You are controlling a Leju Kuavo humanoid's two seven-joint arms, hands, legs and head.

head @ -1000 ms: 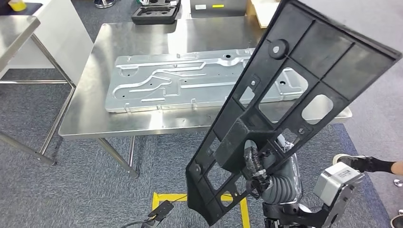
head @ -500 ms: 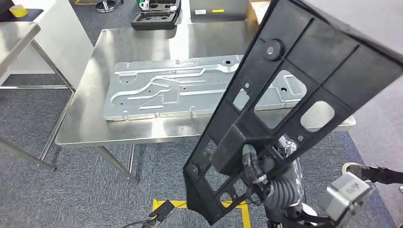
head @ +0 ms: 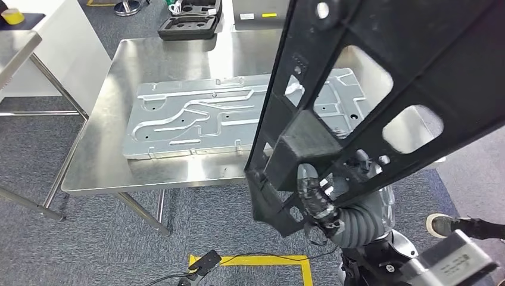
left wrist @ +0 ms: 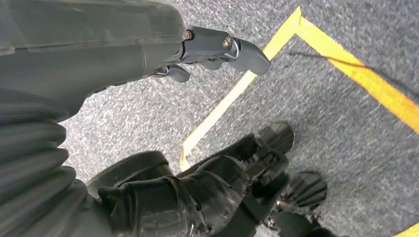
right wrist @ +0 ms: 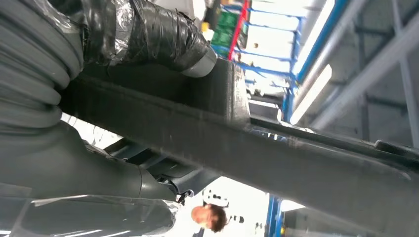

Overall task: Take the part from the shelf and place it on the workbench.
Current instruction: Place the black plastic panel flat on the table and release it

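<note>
Grey carpet surrounds the steel tabletop; near it, the right robot hand grips the black part, the left robot hand hanging open.

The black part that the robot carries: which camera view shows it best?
The head view. There the black part shows its ribs and openings, held by the right robot hand above the workbench. The right wrist view gives a close, dark edge of it. The left wrist view looks at the floor.
</note>
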